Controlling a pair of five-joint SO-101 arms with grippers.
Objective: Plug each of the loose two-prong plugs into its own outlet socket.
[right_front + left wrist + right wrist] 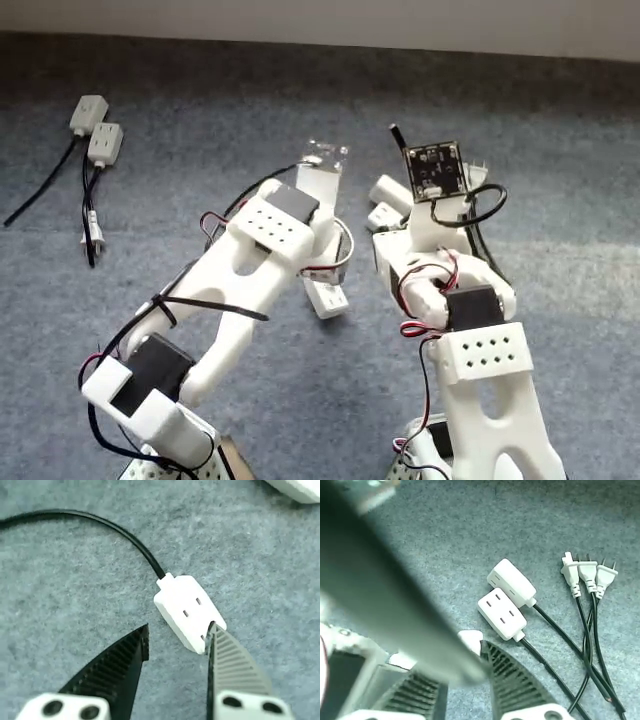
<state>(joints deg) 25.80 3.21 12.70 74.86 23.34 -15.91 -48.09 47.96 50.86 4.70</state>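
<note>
In the left wrist view a white outlet socket [186, 611] with three slots showing lies on the grey carpet, its black cord [110, 529] curving away. My left gripper [177, 632] stands open just short of it; the grey finger [232, 667] touches the socket's near end and the black finger [117, 667] is off to its side. My right gripper [470, 647] is closed on a small white plug [470, 638], one fingertip hidden by a dark blurred shape. Farther off lie two white sockets [506, 600] and three loose plugs [587, 571].
The high view shows both arms meeting mid-table, with the left gripper [325, 160] below and left of the right arm's camera board [435, 170]. A white socket [326, 297] lies under the left arm. Two more sockets [96, 130] with cords lie at the far left.
</note>
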